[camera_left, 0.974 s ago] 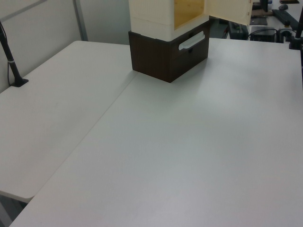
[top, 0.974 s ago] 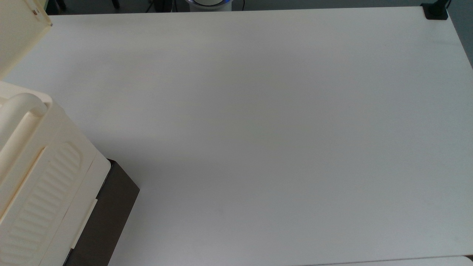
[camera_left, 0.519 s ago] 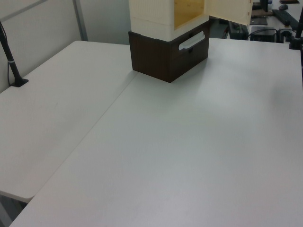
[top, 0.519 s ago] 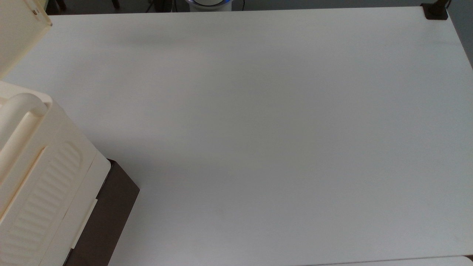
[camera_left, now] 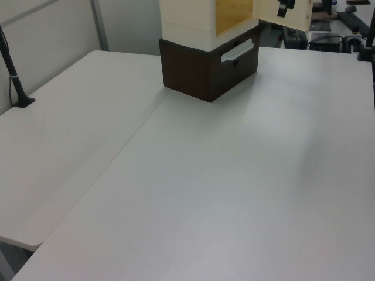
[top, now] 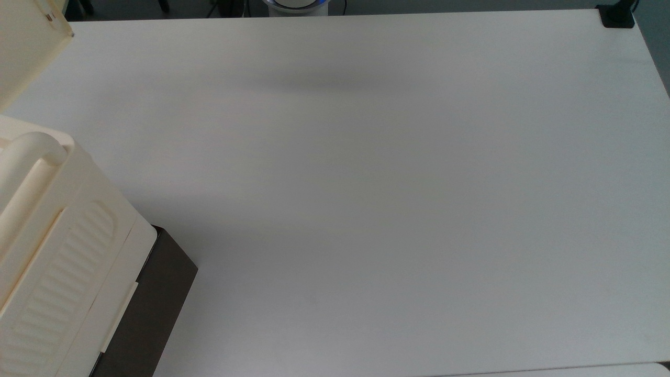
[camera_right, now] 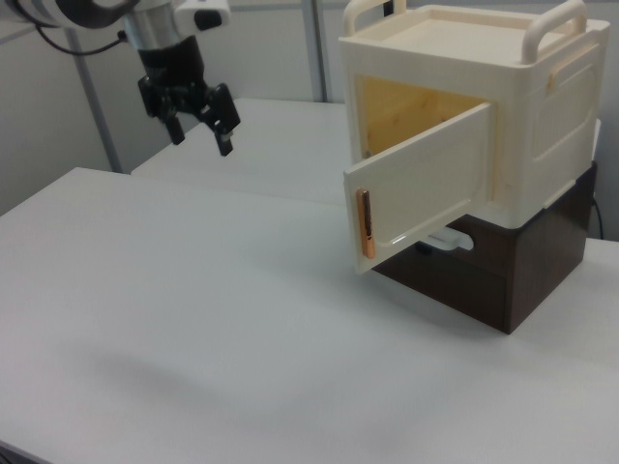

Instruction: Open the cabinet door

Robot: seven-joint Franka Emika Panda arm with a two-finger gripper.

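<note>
The gripper (camera_right: 201, 124) hangs in the air above the white bench (camera_right: 193, 319), its two black fingers (camera_right: 221, 116) spread apart with nothing between them. It points downward and a little toward the right view's right, and it is well clear of everything on the bench.

Well off to the gripper's side, toward the right view's right, stands the cabinet (camera_right: 542, 126), a cream box with thick rounded handles across its top, sitting on a dark brown base (camera_right: 522, 275). The cabinet door (camera_right: 426, 188) is already swung out, hinged on the edge farther from the gripper, so its free edge reaches toward the gripper's side of the bench. A slim copper-coloured handle (camera_right: 364, 223) runs upright along that free edge. Behind the door the yellowish wooden inside (camera_right: 411, 108) of the cabinet is exposed. The door hangs above the bench, not touching it, and lower than the gripper.

In the left view a small dark piece of the gripper (camera_left: 285, 6) shows at the upper edge, in front of the door (camera_left: 293, 14). In the top view the cabinet (top: 57, 246) fills the lower left corner, with the door (top: 26, 47) at the upper left.
</note>
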